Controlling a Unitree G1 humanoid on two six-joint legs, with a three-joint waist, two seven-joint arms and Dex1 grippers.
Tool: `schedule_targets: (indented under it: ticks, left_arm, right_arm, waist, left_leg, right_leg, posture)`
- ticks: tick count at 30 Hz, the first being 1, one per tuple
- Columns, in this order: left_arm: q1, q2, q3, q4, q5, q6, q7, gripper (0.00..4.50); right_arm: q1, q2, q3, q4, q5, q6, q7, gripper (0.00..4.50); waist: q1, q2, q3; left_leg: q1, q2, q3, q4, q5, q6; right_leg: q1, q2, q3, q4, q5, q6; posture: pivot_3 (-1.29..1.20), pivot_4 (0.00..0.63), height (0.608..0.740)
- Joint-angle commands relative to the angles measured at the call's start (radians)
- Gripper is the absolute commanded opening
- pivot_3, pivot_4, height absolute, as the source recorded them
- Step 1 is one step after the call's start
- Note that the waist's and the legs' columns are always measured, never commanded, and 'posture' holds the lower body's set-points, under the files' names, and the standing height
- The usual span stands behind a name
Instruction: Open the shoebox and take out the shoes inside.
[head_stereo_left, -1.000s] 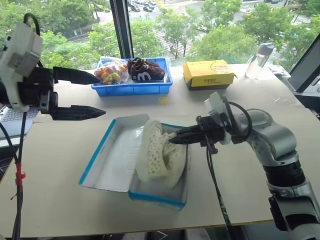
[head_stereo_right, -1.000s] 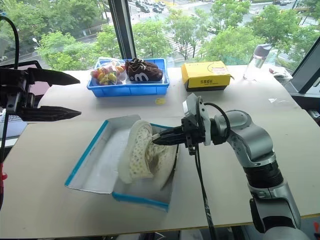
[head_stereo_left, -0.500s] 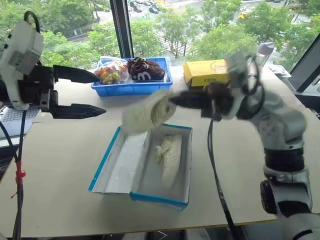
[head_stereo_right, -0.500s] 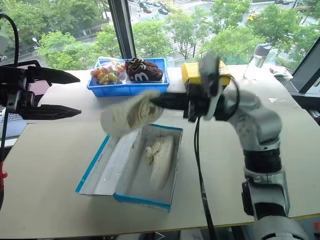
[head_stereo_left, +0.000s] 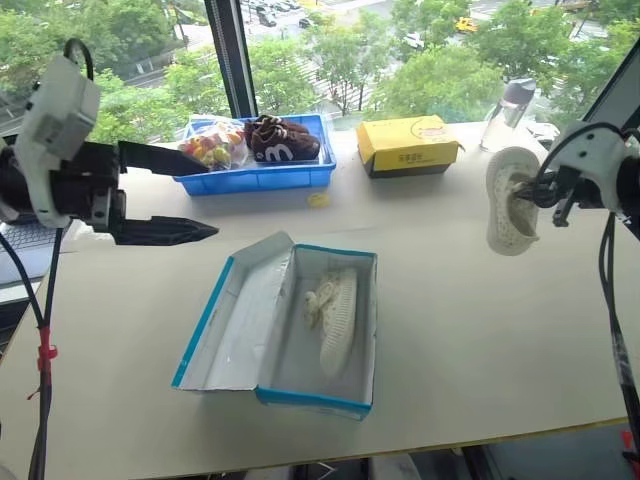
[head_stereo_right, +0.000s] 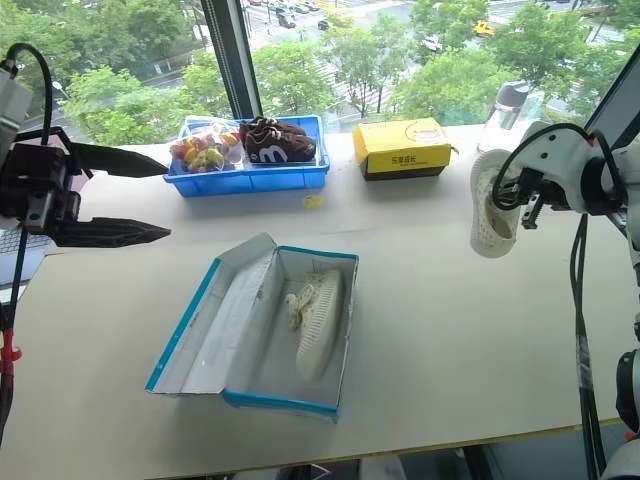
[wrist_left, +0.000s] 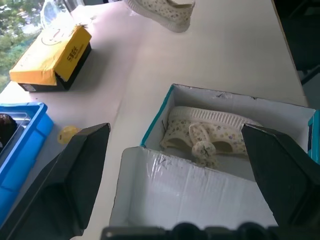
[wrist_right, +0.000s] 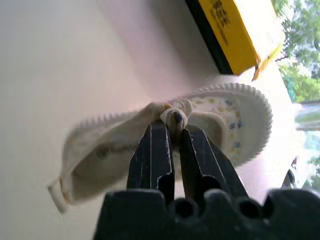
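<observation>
one shoe (head_stereo_left: 510, 199) lifted out, carried right

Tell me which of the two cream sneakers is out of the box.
The sneaker hanging from the right gripper; the other sneaker lies inside the open blue shoebox.

Yellow box (head_stereo_left: 407, 143): dark writing on front, too small to read. Brown shoes (head_stereo_left: 283, 140): white mark like letter "m".

The left claw (head_stereo_left: 195, 196) hovers with its fingers spread wide. The right claw (wrist_right: 173, 131) is raised, pinched tight on a shoe (head_stereo_left: 508, 201).
</observation>
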Motion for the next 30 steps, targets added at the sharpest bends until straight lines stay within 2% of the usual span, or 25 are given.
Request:
schedule_targets:
  ticks: [1, 4, 6, 7, 8, 12, 17, 21, 25, 27, 30]
  left_arm:
    - [-0.035, 0.004, 0.011, 0.002, 0.003, -0.016, 0.000, 4.50]
    - [-0.025, 0.004, 0.022, -0.011, -0.004, -0.008, 0.002, 4.50]
    - [-0.014, 0.008, 0.034, -0.023, -0.012, 0.001, 0.007, 4.50]
    - [-0.011, 0.009, 0.037, -0.027, -0.014, 0.004, 0.009, 4.50]
    - [-0.009, 0.011, 0.040, -0.029, -0.016, 0.006, 0.011, 4.50]
    - [0.000, 0.017, 0.048, -0.035, -0.022, 0.008, 0.012, 4.50]
    - [0.003, 0.012, 0.044, -0.035, -0.023, 0.006, 0.018, 4.50]
    - [-0.002, 0.007, 0.034, -0.025, -0.018, -0.001, 0.018, 4.50]
    - [-0.007, 0.007, 0.023, -0.013, -0.010, -0.009, 0.010, 4.50]
    - [-0.012, 0.005, 0.014, -0.006, -0.003, -0.015, 0.006, 4.50]
    - [-0.021, -0.003, 0.002, 0.002, 0.004, -0.024, 0.000, 4.50]
  right_arm:
    - [-0.059, 0.046, 0.021, 0.195, -0.091, -0.099, -0.105, 0.06]
    - [-0.070, 0.076, 0.051, 0.339, -0.160, -0.163, -0.195, 0.06]
    - [-0.082, 0.095, 0.047, 0.405, -0.173, -0.213, -0.244, 0.93]
    - [-0.088, 0.101, 0.043, 0.426, -0.175, -0.228, -0.248, 1.14]
    - [-0.097, 0.108, 0.033, 0.437, -0.165, -0.232, -0.234, 1.58]
    - [-0.154, 0.150, -0.069, 0.416, -0.053, -0.219, -0.162, 2.87]
    - [-0.217, 0.205, -0.174, 0.307, 0.081, -0.151, -0.032, 4.46]
    - [-0.190, 0.232, -0.196, 0.089, 0.173, -0.013, 0.103, 4.46]
    - [0.031, 0.190, -0.155, -0.448, 0.408, 0.306, 0.377, 4.46]
    - [0.084, 0.211, -0.128, -0.632, 0.469, 0.408, 0.378, 4.46]
    - [0.104, 0.265, -0.091, -0.774, 0.545, 0.508, 0.381, 4.46]
  waist:
    - [-0.007, 0.000, 0.000]
    - [-0.006, 0.000, 0.000]
    - [-0.006, 0.000, 0.000]
    - [-0.006, 0.000, 0.000]
    - [-0.006, 0.000, 0.000]
    - [-0.018, 0.000, 0.000]
    - [-0.016, 0.000, 0.000]
    - [-0.007, 0.000, 0.000]
    - [0.005, 0.000, 0.000]
    - [0.013, 0.000, 0.000]
    - [0.013, 0.000, 0.000]
  left_leg:
    - [0.000, 0.000, 0.000, 0.000, 0.000, 0.000]
    - [0.001, 0.000, 0.001, 0.000, 0.000, 0.000]
    - [0.001, 0.000, 0.001, 0.000, 0.000, 0.000]
    - [0.001, 0.000, 0.000, 0.000, 0.000, 0.000]
    - [0.001, 0.000, 0.001, 0.000, 0.000, 0.000]
    - [0.003, 0.001, 0.002, 0.000, 0.000, 0.000]
    - [0.005, 0.003, 0.002, -0.001, 0.000, 0.000]
    - [0.004, 0.003, 0.002, -0.001, -0.001, 0.001]
    - [0.003, 0.005, 0.001, 0.001, -0.001, 0.002]
    - [0.001, 0.006, 0.001, 0.003, -0.002, 0.003]
    - [-0.001, 0.005, 0.002, 0.007, -0.002, 0.003]
  right_leg:
    - [0.000, 0.000, 0.000, 0.000, 0.000, 0.000]
    - [0.000, 0.000, 0.001, 0.001, 0.000, 0.000]
    - [0.000, 0.000, 0.001, 0.001, 0.000, 0.000]
    - [0.000, 0.000, 0.001, 0.001, 0.000, 0.000]
    - [0.000, 0.000, 0.001, 0.000, 0.000, 0.000]
    - [0.001, 0.001, 0.003, 0.001, 0.000, 0.000]
    - [0.003, 0.002, 0.004, 0.001, 0.001, -0.001]
    - [0.003, 0.002, 0.003, 0.000, 0.001, -0.001]
    - [0.003, 0.003, 0.001, 0.000, 0.001, -0.001]
    - [0.002, 0.004, 0.000, 0.001, 0.001, -0.001]
    - [0.001, 0.004, 0.001, 0.001, 0.001, 0.000]
  posture:
    - [0.00, 0.150, 0.740]
    - [0.00, 0.150, 0.740]
    - [0.00, 0.150, 0.740]
    - [0.00, 0.150, 0.740]
    - [0.00, 0.150, 0.740]
    - [0.00, 0.150, 0.740]
    - [0.00, 0.150, 0.740]
    - [0.00, 0.150, 0.740]
    - [0.00, 0.150, 0.740]
    - [0.00, 0.150, 0.740]
    - [0.00, 0.150, 0.740]
